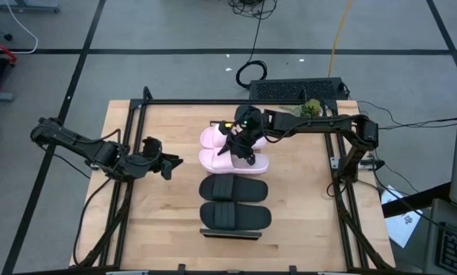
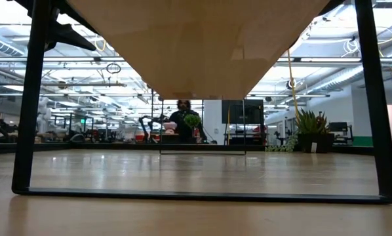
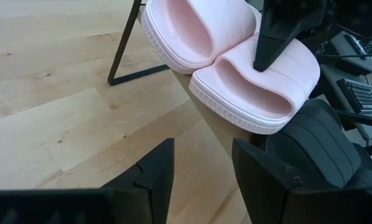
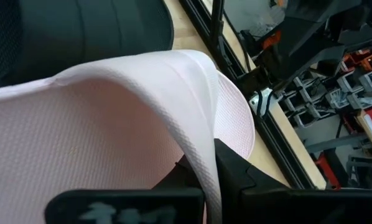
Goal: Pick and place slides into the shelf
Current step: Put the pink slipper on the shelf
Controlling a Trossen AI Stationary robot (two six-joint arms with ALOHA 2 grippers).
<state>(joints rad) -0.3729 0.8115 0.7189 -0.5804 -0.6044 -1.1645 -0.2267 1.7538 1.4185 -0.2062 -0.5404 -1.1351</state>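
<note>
Shelf: the light-wood slatted shelf (image 1: 236, 231) is seen running down the middle of the table (image 1: 167, 221), its black end frame (image 3: 125, 53) shown in the left wrist view.
Black slides: two black slides (image 1: 234, 202) are laid side by side on the near half of the shelf, the nearer one just short of its near end.
Left gripper: the left gripper (image 1: 170, 162) is held over bare table beside the shelf, fingers spread with nothing between them, its tips pointed at the slides.
Pink slides: two pink slides (image 1: 221, 149) are set just beyond the black pair, touching one another.
Right gripper: the right gripper (image 1: 240, 149) is lowered onto the nearer pink slide (image 3: 260, 87), fingers pressed together on its strap (image 4: 192, 118).
Background: a person (image 2: 181, 121) is visible far beyond the table.
</note>
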